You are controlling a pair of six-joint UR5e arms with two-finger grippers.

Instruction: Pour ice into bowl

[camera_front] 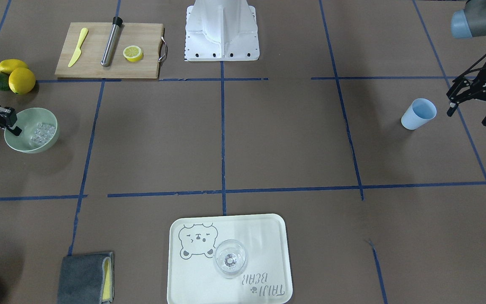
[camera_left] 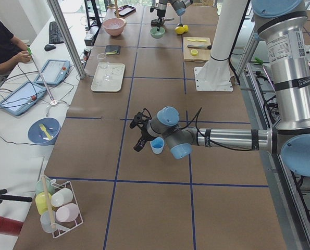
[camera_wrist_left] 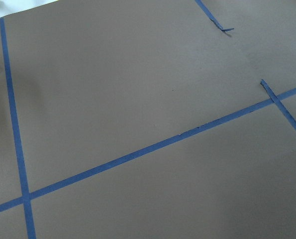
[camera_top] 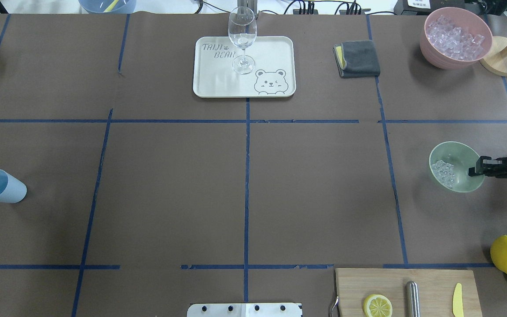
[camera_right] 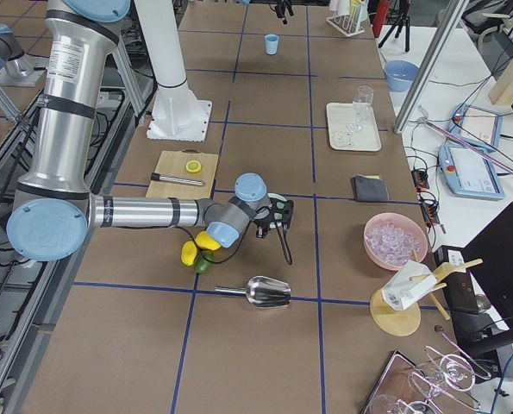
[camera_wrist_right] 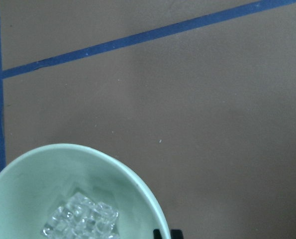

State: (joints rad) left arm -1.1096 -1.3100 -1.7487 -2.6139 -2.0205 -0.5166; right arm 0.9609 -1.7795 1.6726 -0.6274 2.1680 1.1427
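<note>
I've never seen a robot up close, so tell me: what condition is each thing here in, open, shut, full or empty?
bowl, holds ice
right pincer, apparently shut on the bowl's rim
left pincer, open, empty, beside the blue cup
blue cup, upright, empty
wine glass, upright, empty, on the tray
pink tub, full of cubes
lemon half, cut face up

The table [camera_front: 289, 139] wears matt brown paper. The bowl [camera_front: 25, 143] looks like smooth, matt plastic, the ice [camera_front: 42, 131] is clear and glossy, and the cutting board [camera_front: 146, 38] is pale wood.
</note>
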